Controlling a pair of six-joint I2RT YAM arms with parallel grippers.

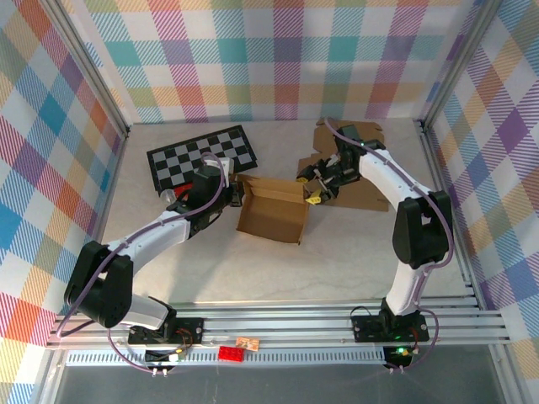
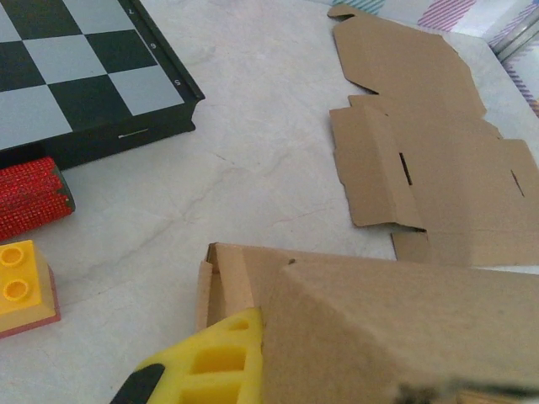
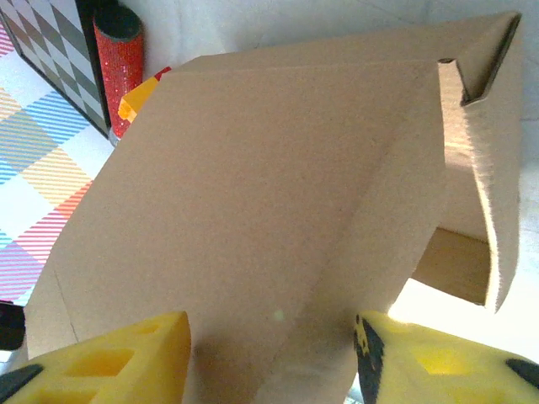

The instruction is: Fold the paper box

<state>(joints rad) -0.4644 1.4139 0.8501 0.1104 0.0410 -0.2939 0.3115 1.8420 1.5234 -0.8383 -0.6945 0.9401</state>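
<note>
Mid-table: paper box (image 1: 271, 210) part-folded, open side up, far wall raised; left gripper (image 1: 235, 194) at its left edge, one yellow finger (image 2: 210, 362) against the cardboard and the other hidden, so grip cannot be told. Right gripper (image 1: 313, 191) at the box's right edge, jaws spread wide with a creased panel between them. Beyond: yellow brick (image 2: 21, 278) and red glitter cylinder (image 2: 29, 195) beside the checkerboard (image 1: 202, 157) far left, flat cardboard sheet (image 1: 362, 181) far right

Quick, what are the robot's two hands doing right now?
Left gripper: closed, on the paper box's left edge.
Right gripper: open, straddling the paper box's wall.
</note>
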